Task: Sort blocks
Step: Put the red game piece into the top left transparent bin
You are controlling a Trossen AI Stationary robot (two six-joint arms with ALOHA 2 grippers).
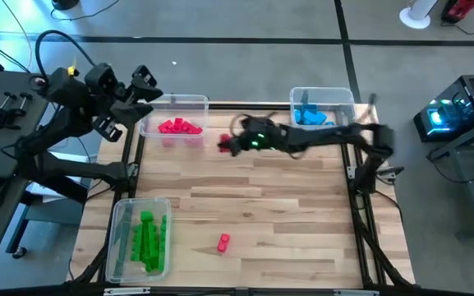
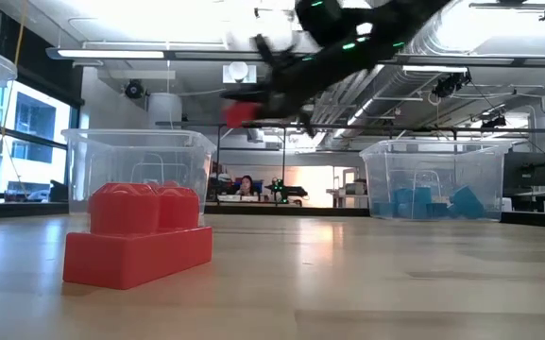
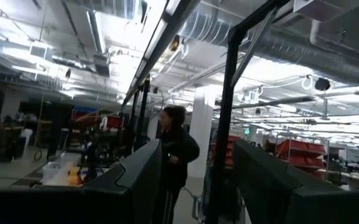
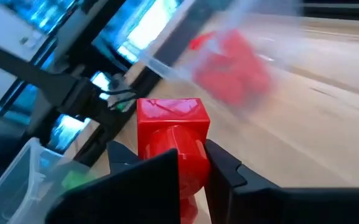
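High view: the right claw (image 1: 228, 145) is raised near the far edge of the bench (image 1: 286, 222), between the far-left bin (image 1: 175, 119) of red blocks (image 1: 179, 127) and the far-right bin (image 1: 323, 107) of blue blocks (image 1: 312, 117). It is closed on a red block (image 1: 225, 145) at its tip. A second red block, loose (image 1: 223, 241), lies near the front edge, well apart from it. Green blocks (image 1: 149, 238) fill the bin (image 1: 138, 238) at the front-left corner. The left claw (image 1: 144, 80) waits off the far-left corner, partly open, holding nothing

Low view: the loose block (image 2: 138, 246) sits close on the bench; the right claw (image 2: 253, 104) hangs high above with the held block (image 2: 242, 111) at its tip

Left wrist view: the left claw's fingers (image 3: 135, 180) stand apart with nothing between them; a person (image 3: 176, 149) is in the room beyond

Right wrist view: the held block (image 4: 172, 146) is pinched between the right claw's fingers (image 4: 148, 183), sticking out ahead of them, with the red bin (image 4: 232, 65) blurred beyond
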